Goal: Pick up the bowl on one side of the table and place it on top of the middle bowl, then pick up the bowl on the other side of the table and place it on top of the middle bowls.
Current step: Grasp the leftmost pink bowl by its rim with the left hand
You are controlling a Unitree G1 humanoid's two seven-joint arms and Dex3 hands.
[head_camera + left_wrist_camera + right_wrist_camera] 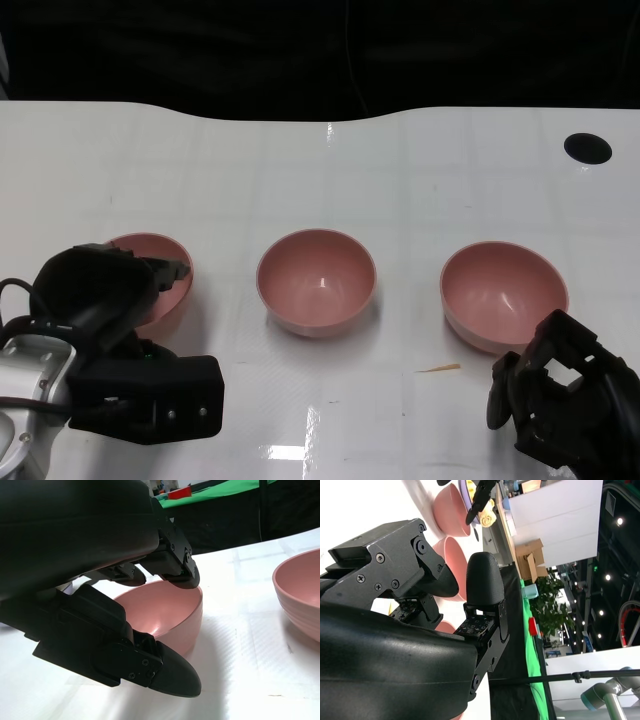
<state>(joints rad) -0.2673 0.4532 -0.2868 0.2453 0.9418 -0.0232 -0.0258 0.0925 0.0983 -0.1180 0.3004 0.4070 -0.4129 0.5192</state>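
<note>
Three pink bowls in a row across the middle of the head view on the white table [320,180]: left bowl [165,285] at centre left, middle bowl [316,280] at centre, right bowl [505,295] at centre right, all upright, well apart, none stacked. Left hand [105,290] at lower left sits over the near side of the left bowl; left wrist view shows fingers [175,565] over the rim and inside the bowl, thumb [165,672] outside and below the wall, gap visible between them and the bowl, so fingers apart around the rim, not clamped. Right hand [565,395] at lower right, just beside the near edge of the right bowl, fingers closed, nothing in them. Black round hole [587,148] in the table at upper right. Small tan sliver [440,369] on the table between the middle and right bowls, lower down.
</note>
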